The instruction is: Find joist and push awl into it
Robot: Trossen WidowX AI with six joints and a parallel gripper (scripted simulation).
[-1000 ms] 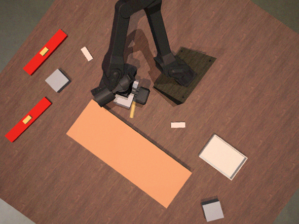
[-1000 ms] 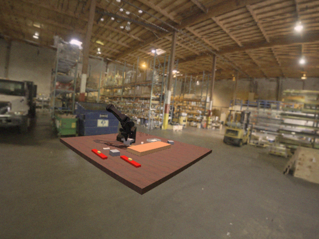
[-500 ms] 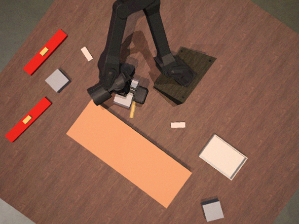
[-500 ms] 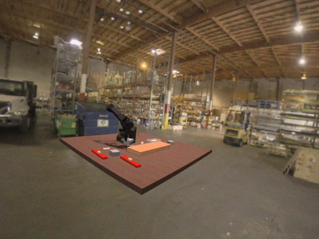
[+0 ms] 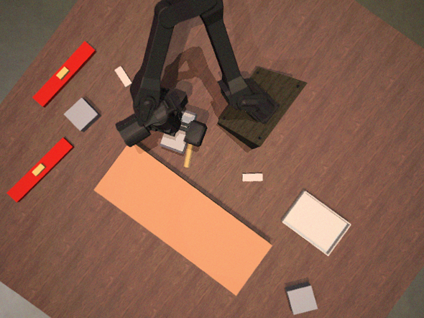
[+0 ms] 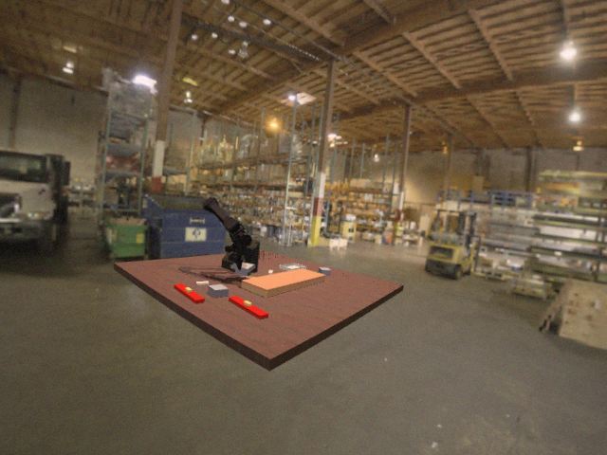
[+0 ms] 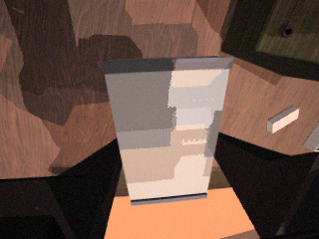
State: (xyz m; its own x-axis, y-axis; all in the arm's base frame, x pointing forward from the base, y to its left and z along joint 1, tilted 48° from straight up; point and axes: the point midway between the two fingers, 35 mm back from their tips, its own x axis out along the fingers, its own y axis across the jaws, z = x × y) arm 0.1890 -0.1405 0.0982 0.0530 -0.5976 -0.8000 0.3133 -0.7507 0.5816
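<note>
Fingers [image 5: 184, 125] grip the grey stud finder [image 5: 173, 141] [image 6: 247, 267] [image 7: 150, 110], presumably for scanning; the orange floor panel [image 5: 184, 216] [image 6: 284, 282] [image 7: 174, 216] lies toward five o'clock from it in the top view; the tray [image 5: 305, 236] [image 6: 292, 267] waits at four.
</note>
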